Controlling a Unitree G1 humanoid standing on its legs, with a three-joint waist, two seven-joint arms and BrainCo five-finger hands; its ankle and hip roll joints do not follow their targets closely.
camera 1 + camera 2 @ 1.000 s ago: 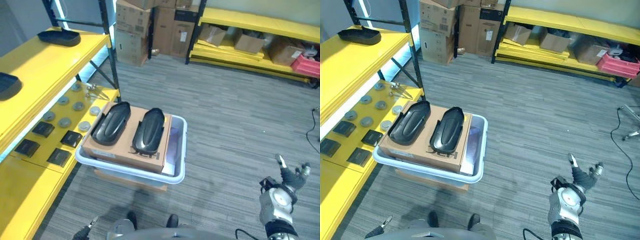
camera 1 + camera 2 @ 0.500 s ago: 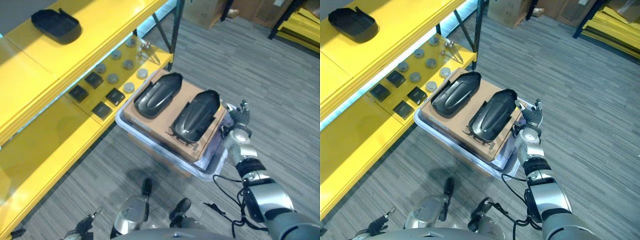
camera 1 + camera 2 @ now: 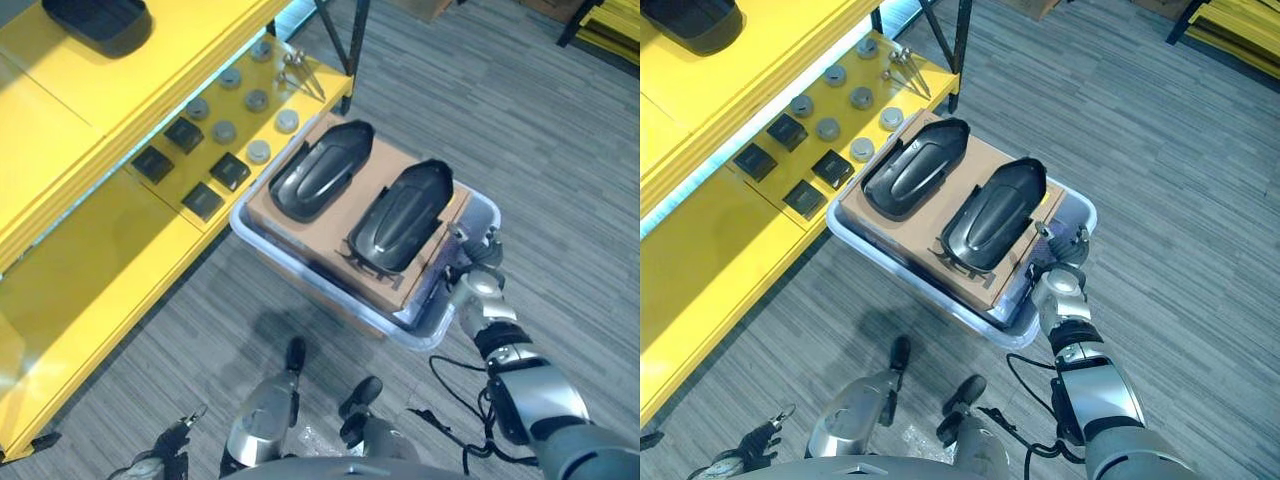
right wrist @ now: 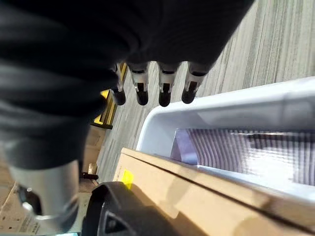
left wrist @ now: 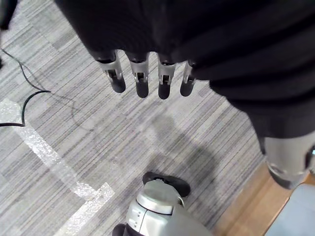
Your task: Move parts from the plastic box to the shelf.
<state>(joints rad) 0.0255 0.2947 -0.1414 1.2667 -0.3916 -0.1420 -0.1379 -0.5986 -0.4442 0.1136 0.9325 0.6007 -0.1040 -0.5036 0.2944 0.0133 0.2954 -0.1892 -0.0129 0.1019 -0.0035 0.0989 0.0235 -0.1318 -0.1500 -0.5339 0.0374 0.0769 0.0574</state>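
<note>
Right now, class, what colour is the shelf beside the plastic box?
Yellow shelf; clearest in the left eye view.

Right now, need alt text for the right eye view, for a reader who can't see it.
The robot's right hand, fingers open, reaches the near corner of a pale plastic box on a cardboard box. In the plastic box a cardboard carton carries two black moulded parts side by side. A yellow shelf holds small discs and black squares.

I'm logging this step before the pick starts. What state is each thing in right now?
Plastic box: on a cardboard box beside the shelf, holding another cardboard box.
Cardboard box: closed, two black parts on top.
Black parts: lying side by side, ungrasped.
Right robot hand: open, at the plastic box's rim.
Left robot hand: open, empty.
</note>
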